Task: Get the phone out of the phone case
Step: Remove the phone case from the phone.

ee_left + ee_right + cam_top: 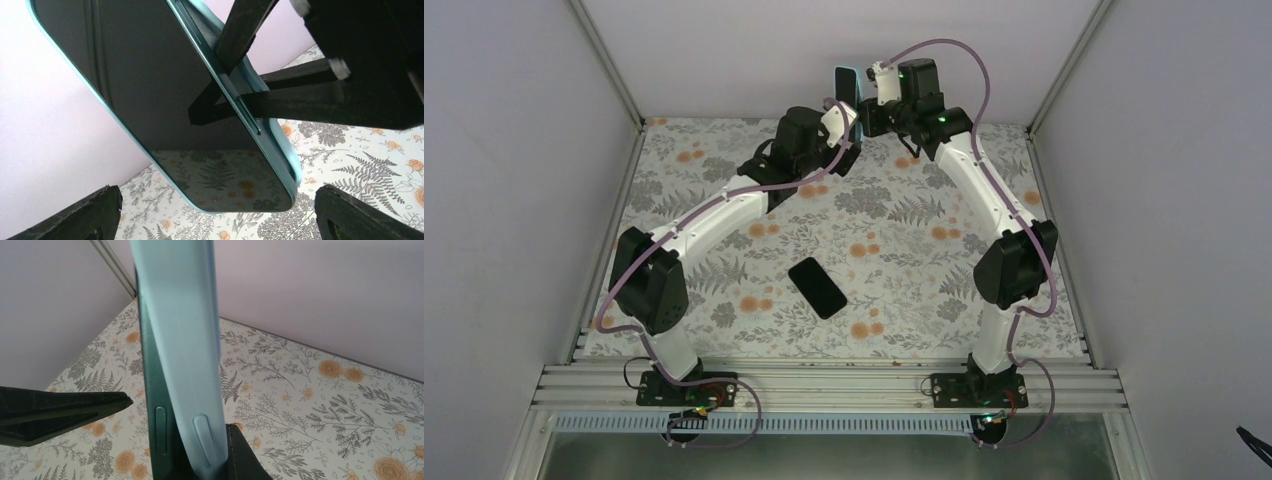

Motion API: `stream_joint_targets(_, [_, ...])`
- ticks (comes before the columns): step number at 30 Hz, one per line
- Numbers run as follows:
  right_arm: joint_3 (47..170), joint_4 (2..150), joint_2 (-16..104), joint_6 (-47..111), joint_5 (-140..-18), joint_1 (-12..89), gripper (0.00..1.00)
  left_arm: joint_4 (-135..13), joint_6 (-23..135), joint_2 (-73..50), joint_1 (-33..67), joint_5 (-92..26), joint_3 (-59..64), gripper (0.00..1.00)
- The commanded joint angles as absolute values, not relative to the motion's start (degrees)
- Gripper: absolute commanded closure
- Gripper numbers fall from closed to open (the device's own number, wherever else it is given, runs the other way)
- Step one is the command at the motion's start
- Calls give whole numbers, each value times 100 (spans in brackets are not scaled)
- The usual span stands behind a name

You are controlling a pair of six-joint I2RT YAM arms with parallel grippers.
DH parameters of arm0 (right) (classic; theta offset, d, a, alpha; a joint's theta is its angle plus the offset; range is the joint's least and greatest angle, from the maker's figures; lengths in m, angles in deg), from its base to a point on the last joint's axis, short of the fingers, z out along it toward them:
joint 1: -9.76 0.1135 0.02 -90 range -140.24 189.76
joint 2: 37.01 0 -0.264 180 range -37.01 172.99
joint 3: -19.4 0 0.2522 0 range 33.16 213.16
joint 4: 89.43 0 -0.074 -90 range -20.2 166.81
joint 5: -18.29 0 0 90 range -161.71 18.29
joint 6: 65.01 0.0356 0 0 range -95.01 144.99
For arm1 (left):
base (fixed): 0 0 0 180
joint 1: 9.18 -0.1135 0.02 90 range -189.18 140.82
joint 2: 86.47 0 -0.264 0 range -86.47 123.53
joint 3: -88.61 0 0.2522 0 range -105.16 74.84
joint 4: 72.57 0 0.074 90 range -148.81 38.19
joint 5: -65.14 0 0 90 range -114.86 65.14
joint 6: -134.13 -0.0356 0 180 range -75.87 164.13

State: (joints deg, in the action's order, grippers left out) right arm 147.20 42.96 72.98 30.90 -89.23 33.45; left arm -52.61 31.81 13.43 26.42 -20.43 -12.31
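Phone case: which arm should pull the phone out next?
Left. The right claw is shut on the phone case, holding it up. The left claw is open and empty, just below the phone, so it can probably grab it.

You're in a robot test cell, a lab rig and not a home. The left arm (714, 215) and right arm (979, 185) are bolted to an aluminium rail (824, 385). Beyond the rail lies a counter (724, 335) under a floral cloth (904, 250). Metal posts (606, 62) at its far corners hold plain pale panels (504, 150) that wall it in. Purple cables (944, 41) loop along both arms.
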Motion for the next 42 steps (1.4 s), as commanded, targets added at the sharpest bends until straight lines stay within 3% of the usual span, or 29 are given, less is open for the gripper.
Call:
stream_joint_targets(1, [14917,4780,7187,3209,-9090,3411,97,-5458,3319,1404,2673,-1843,-1399,5])
stream_joint_targets(7, [14875,4795,7154,3199,-9129,3419,97,-5536,3363,1496,2689,-1370,-1433,6])
stream_joint_targets(13, [14819,4770,7067,3220,-9244,3462,97,-6002,3369,1538,2786,6,-1289,9])
stream_joint_targets(20, [14323,4658,6755,3107,-9251,3483,97,-8368,1865,1242,2947,1800,-453,19])
stream_joint_targets(25, [14119,4570,6679,3080,-9599,3481,97,-9819,1001,1187,2998,1942,-65,26])
stream_joint_targets(28, [14121,4509,6734,3047,-10119,3480,97,-10243,910,1258,3019,1892,35,40])
stream_joint_targets(30, [14075,4495,6749,3032,-10388,3489,97,-10235,976,1318,3032,1861,-18,47])
stream_joint_targets(35, [13857,4589,6703,3030,-10327,3490,97,-10287,951,1442,3124,1830,-101,48])
stream_joint_targets(42, [13975,4600,6837,3140,-10033,3490,97,-10062,1112,1512,3153,1674,-109,61])
